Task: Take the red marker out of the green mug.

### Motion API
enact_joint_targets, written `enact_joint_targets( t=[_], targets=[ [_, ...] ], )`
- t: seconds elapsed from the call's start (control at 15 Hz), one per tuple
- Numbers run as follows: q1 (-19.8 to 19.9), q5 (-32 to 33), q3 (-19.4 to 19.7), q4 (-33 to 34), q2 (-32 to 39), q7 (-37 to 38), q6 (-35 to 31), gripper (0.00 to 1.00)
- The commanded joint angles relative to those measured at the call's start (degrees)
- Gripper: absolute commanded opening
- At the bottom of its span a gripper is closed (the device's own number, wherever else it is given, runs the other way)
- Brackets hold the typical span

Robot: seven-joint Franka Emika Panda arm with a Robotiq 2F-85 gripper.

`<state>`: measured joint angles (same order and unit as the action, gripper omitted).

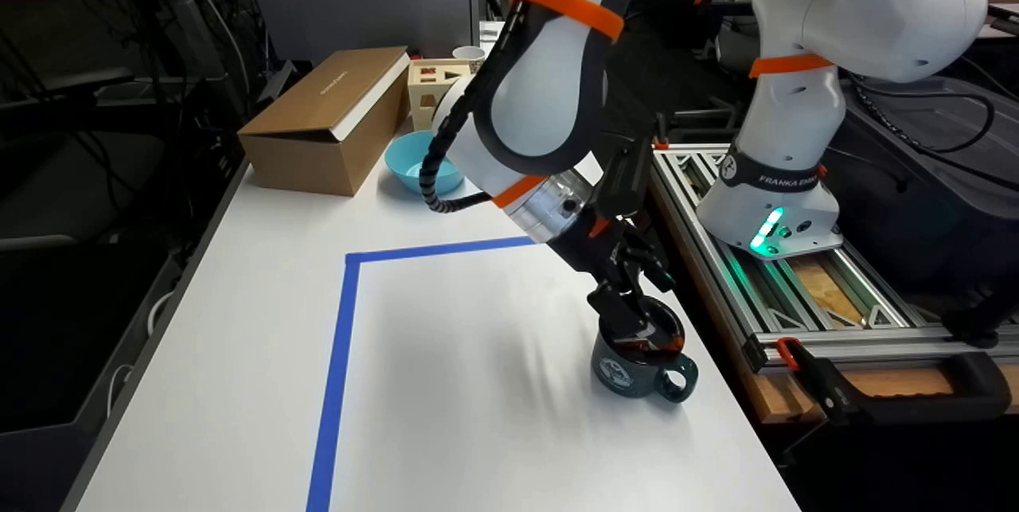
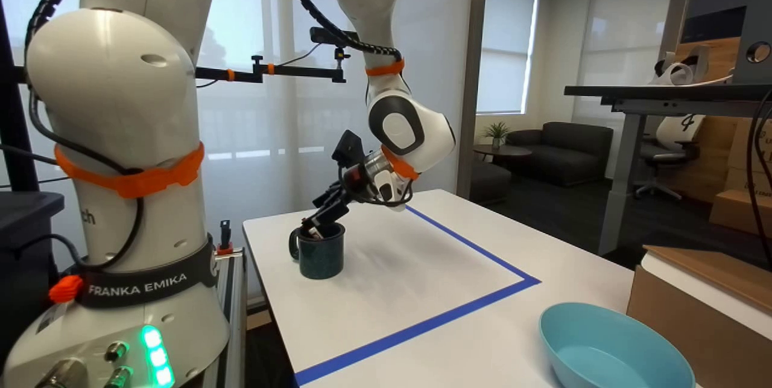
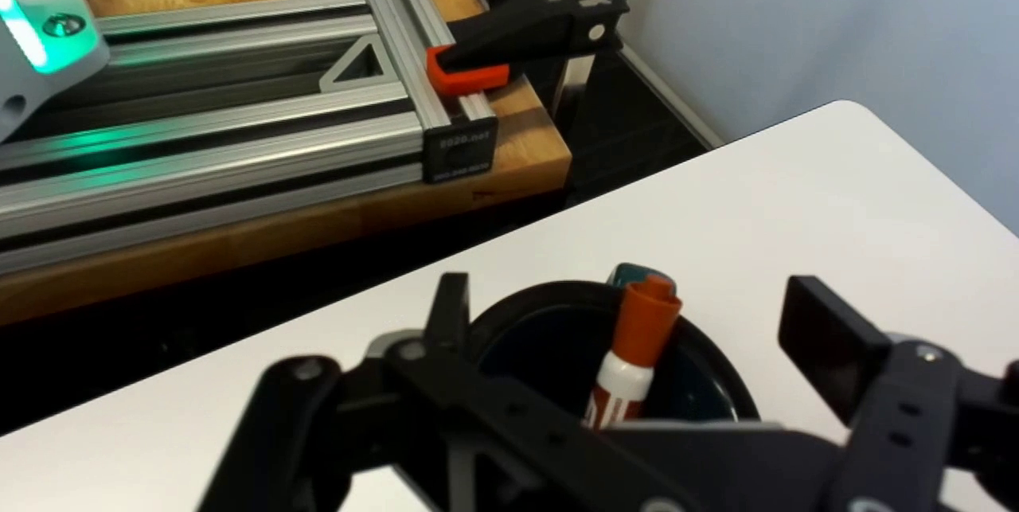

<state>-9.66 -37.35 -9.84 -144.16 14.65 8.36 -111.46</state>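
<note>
The dark green mug (image 1: 621, 373) stands upright near the table edge in both exterior views (image 2: 321, 257). In the wrist view its dark rim (image 3: 568, 292) shows below the jaws. The red marker (image 3: 633, 353) leans inside it, its orange-red cap at the rim on the handle side; its lower part is hidden. A bit of it shows in the exterior views (image 1: 662, 343) (image 2: 315, 232). My gripper (image 3: 638, 321) is open and empty, its fingers wide apart on either side of the marker. In both exterior views the tilted gripper (image 1: 641, 297) (image 2: 319, 212) is at the mug's mouth.
A light blue bowl (image 1: 410, 154), a cardboard box (image 1: 326, 114) and a wooden box (image 1: 434, 82) stand at the far end of the table. Blue tape (image 1: 338, 369) marks the table. The robot's metal frame and a black clamp (image 3: 533, 38) lie beyond the edge near the mug.
</note>
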Motion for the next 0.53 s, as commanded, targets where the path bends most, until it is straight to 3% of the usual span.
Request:
enact_joint_targets(
  t=[0.0, 0.27, 0.4, 0.47],
  targets=[
    [-0.24, -2.18, -0.53, 0.34, 2.49, -3.20, -3.22, 1.00],
    [-0.29, -3.43, -1.15, 0.88, 4.10, -4.39, -4.65, 1.00],
    [-0.29, -3.94, -1.31, 0.98, 4.07, -4.54, -4.40, 0.88],
    [-0.34, -4.13, -1.39, 1.08, 4.14, -4.56, -4.35, 0.73]
  ],
)
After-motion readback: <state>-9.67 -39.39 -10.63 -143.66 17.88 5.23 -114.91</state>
